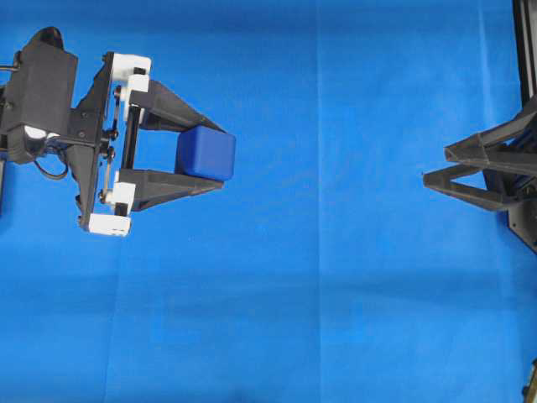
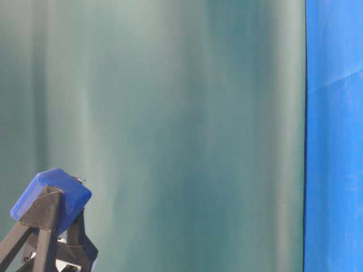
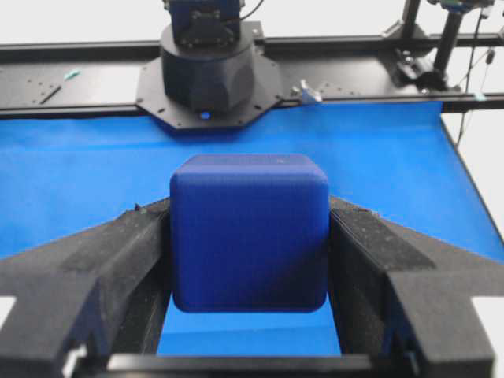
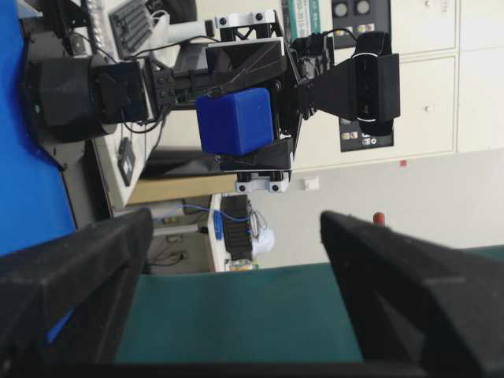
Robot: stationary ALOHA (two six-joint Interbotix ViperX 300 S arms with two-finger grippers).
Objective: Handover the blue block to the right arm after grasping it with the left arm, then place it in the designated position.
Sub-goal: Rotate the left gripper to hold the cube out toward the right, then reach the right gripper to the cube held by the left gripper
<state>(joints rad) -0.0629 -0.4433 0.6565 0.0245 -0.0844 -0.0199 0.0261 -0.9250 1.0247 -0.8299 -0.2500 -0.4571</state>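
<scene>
Gripped between two padded fingers (image 3: 118,260), the blue block (image 3: 249,232) sits at the tips of the left hand (image 1: 205,158), held clear above the blue cloth (image 1: 319,319) covering the bench. Its far face points right, toward the right hand (image 1: 435,178), which waits well apart with its fingers spread wide and nothing between them. Judging by this line-up, the handover needs that gap closed straight across.

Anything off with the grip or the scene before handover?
Nothing stands out. The blue block sits squarely between the left gripper fingers, held clear of the cloth. The right gripper waits open, well apart.
</scene>
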